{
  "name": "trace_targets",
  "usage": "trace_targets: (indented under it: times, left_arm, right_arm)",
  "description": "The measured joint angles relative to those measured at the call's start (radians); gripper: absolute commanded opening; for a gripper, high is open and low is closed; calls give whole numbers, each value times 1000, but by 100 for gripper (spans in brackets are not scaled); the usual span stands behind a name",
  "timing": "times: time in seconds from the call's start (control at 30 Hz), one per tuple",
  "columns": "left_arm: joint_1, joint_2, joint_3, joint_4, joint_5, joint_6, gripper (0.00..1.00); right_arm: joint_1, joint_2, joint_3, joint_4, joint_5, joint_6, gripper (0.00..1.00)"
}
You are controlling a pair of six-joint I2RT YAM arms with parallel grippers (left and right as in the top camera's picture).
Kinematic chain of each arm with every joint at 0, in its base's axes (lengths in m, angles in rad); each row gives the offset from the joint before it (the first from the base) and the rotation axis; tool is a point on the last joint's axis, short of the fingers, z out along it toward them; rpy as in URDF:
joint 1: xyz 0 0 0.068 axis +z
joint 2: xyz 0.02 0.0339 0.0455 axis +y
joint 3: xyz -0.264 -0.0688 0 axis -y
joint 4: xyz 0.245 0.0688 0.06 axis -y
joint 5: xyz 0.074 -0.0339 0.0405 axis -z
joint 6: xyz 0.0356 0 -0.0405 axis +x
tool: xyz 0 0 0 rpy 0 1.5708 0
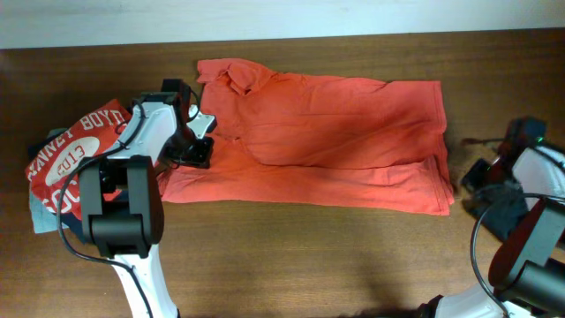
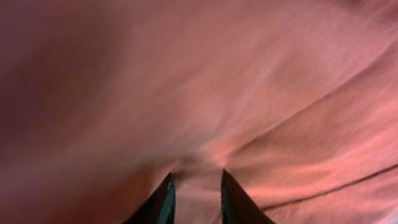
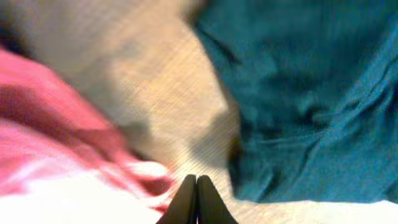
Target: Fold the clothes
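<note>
An orange polo shirt lies spread across the middle of the table, partly folded along its length, collar at the far left. My left gripper sits at the shirt's left edge. In the left wrist view its fingers are close together with a ridge of the orange cloth between them. My right gripper is by the table's right edge, just off the shirt's hem. In the right wrist view its fingers are pressed together and empty, above blurred teal and red-and-white cloth with beige table between.
A red T-shirt with white lettering lies on a pile of other clothes at the table's left edge, under the left arm. A dark grey-blue garment lies by the right arm. A white wall runs behind the table.
</note>
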Motion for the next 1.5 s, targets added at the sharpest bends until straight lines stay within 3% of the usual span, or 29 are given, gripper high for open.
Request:
trace_targets:
  times: [0.17,0.33,0.43,0.5,0.67,0.97,1.27,1.43,1.5]
  left_arm:
    - [12,0,108,-107,-31,-3,27]
    - [0,-14,157,-105,-40,-3,27]
    - [-14,-16,156,-78,-40,-3,25]
    - [-22,-16,151,-46,-41,-3,18]
    - [-31,-16,100,50,-41,2,16]
    - [-31,-16,-27,168,-75,2,16]
    - [-23,-16,-31,200,-153,-45,12]
    - [1,-16,-31,201,-178,-82,13]
    - [7,-16,-31,199,-182,-89,18]
  right_arm:
    - [10,0,149,-105,-153,-68,4]
    - [88,0,135,-118,-245,-90,5]
    - [163,0,86,-61,-262,-93,4]
    - [219,0,35,6,-270,-94,4]
    - [289,0,-79,165,-271,-64,6]
    - [288,1,-228,371,-177,4,7]
    - [254,1,-225,371,-74,116,4]
    - [183,0,-221,341,-73,121,17]
    - [171,0,-220,341,-104,105,19]
